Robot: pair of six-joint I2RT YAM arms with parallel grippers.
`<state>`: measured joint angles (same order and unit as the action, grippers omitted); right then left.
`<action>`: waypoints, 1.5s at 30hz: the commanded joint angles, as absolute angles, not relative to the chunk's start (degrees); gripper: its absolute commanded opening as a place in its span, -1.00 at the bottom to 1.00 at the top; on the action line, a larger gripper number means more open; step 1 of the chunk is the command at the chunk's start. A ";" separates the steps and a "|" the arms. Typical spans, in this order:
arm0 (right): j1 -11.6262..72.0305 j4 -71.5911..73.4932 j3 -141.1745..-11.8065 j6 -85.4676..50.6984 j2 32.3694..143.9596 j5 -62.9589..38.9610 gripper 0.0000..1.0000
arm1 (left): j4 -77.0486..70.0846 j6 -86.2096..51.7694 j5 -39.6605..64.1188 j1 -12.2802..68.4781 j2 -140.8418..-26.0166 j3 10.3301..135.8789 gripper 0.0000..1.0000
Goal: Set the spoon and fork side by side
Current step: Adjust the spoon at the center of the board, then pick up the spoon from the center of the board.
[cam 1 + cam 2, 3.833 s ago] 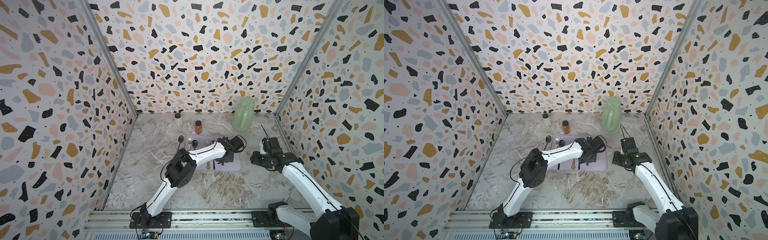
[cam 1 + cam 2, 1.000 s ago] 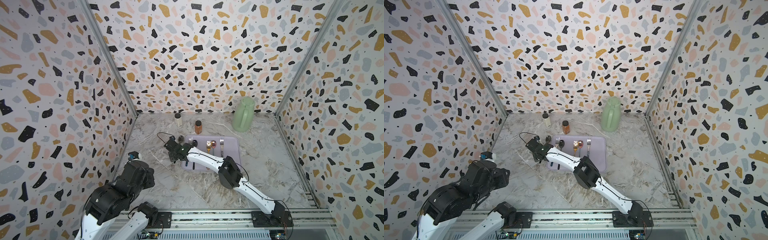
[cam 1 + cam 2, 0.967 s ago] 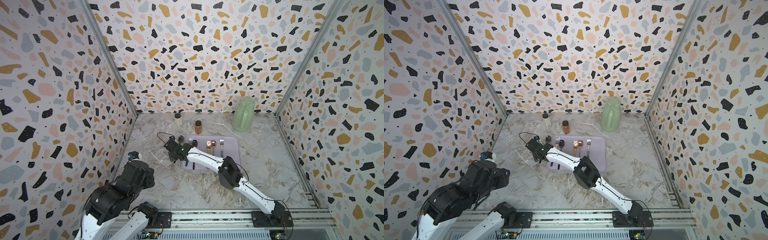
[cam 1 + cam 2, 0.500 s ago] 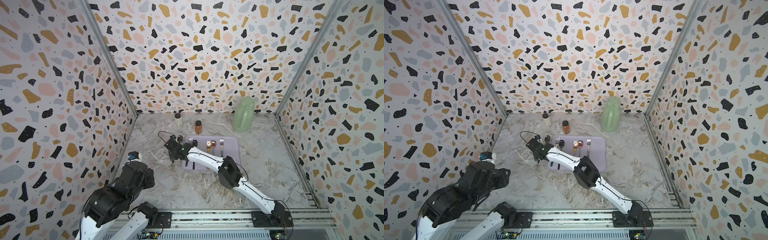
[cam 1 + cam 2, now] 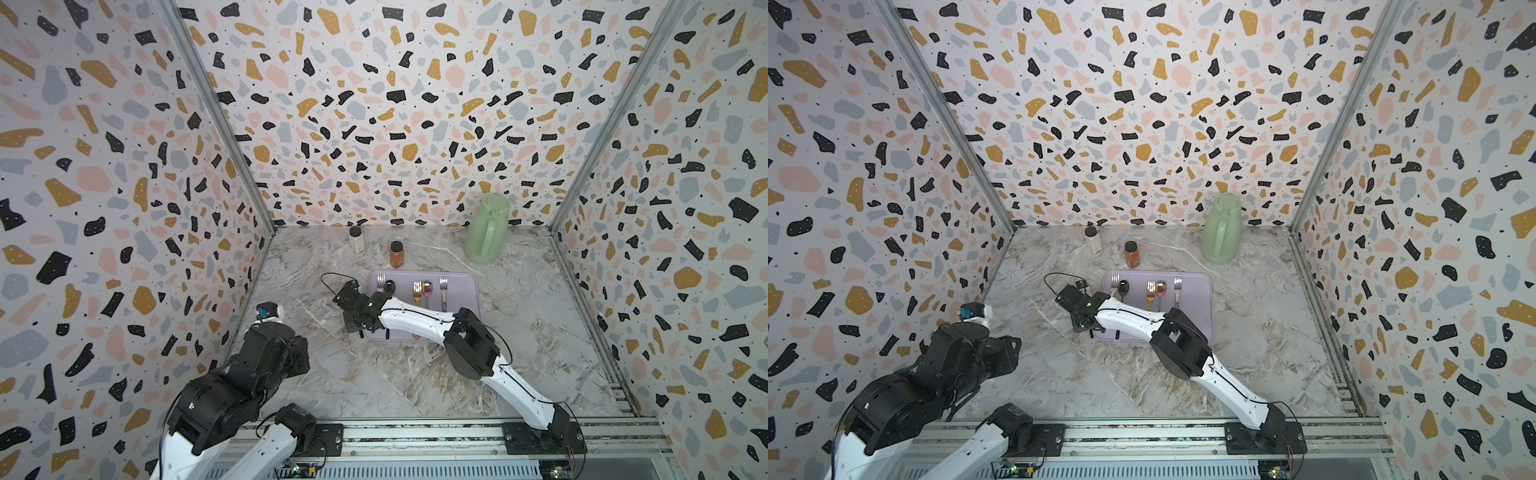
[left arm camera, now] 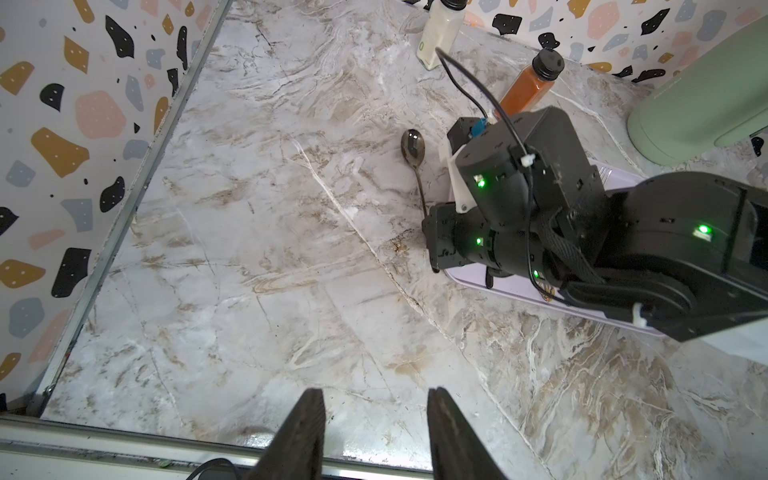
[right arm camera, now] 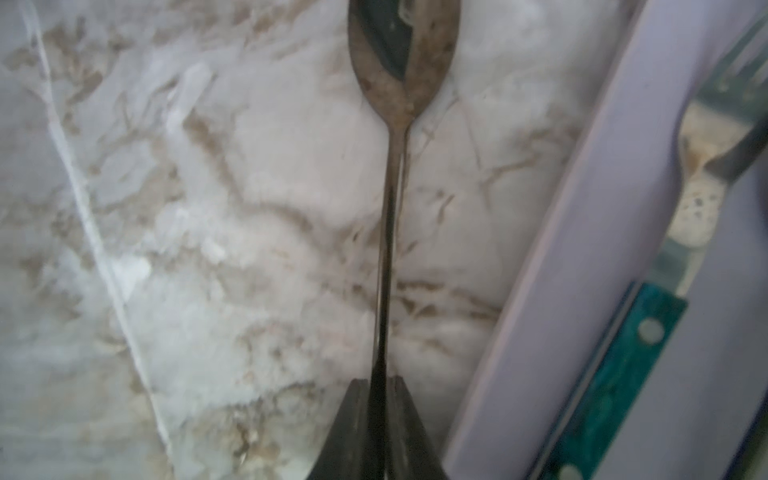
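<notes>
Beside tray point(image 7: 602, 249), right pincer point(image 7: 380, 380) clamping spoon point(image 7: 390, 208), unseen in top views, left pincer point(image 6: 375, 392) gaping

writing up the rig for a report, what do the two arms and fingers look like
Both arms have white links with black joint housings: the right arm, the left arm. A thin black cable loops off the right wrist, where small green lights glow. The left gripper has dark, flat, tapered fingers.

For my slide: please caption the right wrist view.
Right end effector grips dark metal spoon by handle, beside lilac plastic tray.
</notes>
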<state>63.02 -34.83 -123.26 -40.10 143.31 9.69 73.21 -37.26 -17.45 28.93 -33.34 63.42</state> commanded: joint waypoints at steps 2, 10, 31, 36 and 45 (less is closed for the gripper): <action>65.53 -37.60 -118.26 -41.29 139.95 6.65 -0.73 | 72.10 -37.21 -17.53 28.58 -32.58 64.05 -0.13; 66.19 -37.56 -120.32 -39.41 140.19 8.96 -0.39 | 72.03 -37.42 -17.15 28.59 -32.22 63.63 -0.14; 66.27 -41.85 -135.59 -34.54 151.84 20.04 -0.75 | 70.36 -36.59 -17.29 28.58 -31.26 61.52 -0.13; 66.22 -41.11 -135.87 -35.09 148.23 18.91 -0.87 | 70.61 -36.94 -17.62 28.57 -30.73 62.14 -0.12; 64.87 -42.01 -133.35 -33.55 135.14 20.24 -0.89 | 71.87 -37.04 -18.12 28.56 -29.62 63.62 -0.12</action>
